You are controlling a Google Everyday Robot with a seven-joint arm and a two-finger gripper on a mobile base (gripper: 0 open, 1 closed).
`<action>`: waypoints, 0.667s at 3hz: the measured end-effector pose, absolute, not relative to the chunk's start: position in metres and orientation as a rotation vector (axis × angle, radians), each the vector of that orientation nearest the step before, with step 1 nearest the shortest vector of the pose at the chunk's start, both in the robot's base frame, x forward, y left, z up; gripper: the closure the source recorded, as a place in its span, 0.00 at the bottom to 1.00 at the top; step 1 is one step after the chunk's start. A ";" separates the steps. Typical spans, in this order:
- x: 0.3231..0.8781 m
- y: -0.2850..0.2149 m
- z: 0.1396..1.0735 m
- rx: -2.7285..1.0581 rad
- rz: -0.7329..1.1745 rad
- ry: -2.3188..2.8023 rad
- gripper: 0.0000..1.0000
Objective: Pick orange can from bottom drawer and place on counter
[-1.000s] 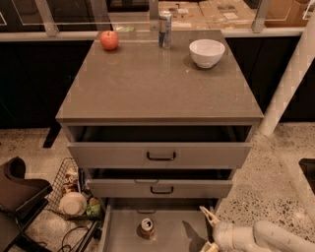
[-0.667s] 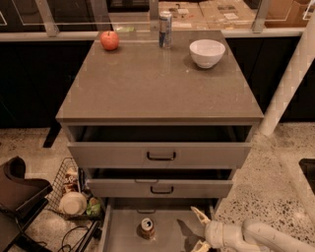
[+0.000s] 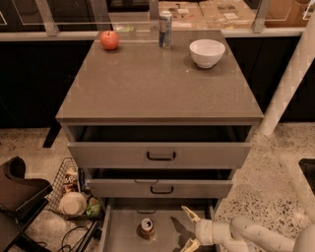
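White arm [image 3: 257, 235] reaches leftward, gripper [image 3: 190, 230] held low, jaws spread apart

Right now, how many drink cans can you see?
2. The orange can stands in the bottom drawer, beside the open gripper; a blue-and-silver can stands at the back of the counter. The upper drawers could hide more.

You're working in a mock kitchen corner, seemingly inside an office or lab building. Your gripper [image 3: 188, 227], fingers spread apart, hangs low over the bottom drawer [image 3: 123, 235] of a grey cabinet. Above it is the stone-like counter [image 3: 157, 83]. At its far edge stand an apple [image 3: 110, 40], a white bowl [image 3: 207, 52] and a slim can [image 3: 165, 29], with cardboard boxes [image 3: 216, 10] behind a glass rail [image 3: 64, 15]. Left of the gripper, a wire basket [image 3: 64, 182] rests on speckled floor [image 3: 275, 172].
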State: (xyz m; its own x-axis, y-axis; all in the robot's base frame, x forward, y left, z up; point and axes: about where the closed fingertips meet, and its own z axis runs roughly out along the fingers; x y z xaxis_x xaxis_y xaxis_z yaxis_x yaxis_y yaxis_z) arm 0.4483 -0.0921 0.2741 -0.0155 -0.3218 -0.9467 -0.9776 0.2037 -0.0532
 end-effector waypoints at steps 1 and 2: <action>0.454 -0.073 0.262 -1.278 0.891 1.490 0.00; 0.466 -0.034 0.230 -1.255 0.955 1.463 0.00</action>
State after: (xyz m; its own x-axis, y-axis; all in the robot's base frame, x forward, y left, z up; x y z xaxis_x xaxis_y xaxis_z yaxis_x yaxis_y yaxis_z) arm 0.4660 -0.0345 0.2300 -0.0216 -0.2432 -0.9697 -0.9856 0.1679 -0.0201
